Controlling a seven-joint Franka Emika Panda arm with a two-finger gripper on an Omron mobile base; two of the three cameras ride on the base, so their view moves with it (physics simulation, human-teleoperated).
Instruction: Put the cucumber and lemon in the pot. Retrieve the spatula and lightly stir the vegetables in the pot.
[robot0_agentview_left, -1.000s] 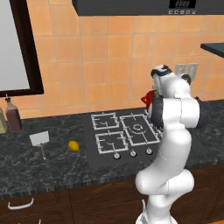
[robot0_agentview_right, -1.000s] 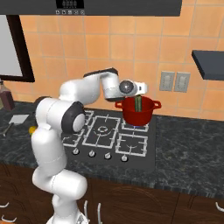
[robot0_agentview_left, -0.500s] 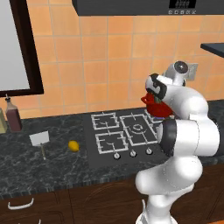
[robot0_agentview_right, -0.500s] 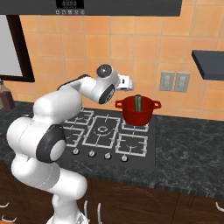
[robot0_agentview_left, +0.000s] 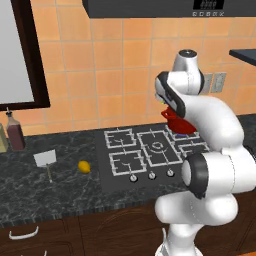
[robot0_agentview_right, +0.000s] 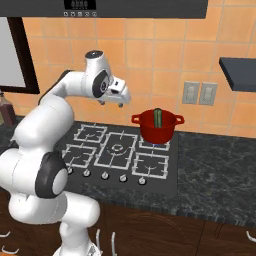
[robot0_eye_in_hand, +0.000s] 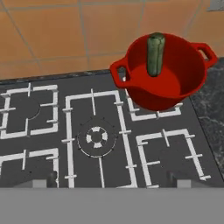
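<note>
The cucumber (robot0_eye_in_hand: 155, 53) already stands on end in the red pot (robot0_agentview_right: 158, 132) on the stove's back right burner, so one of the vegetables is placed. The lemon (robot0_agentview_left: 84, 167) and spatula (robot0_agentview_left: 45, 159) lie untouched on the counter (robot0_agentview_left: 60, 192), stirring undone. The raised gripper (robot0_agentview_right: 119, 101) is open; nothing shows in it
</note>
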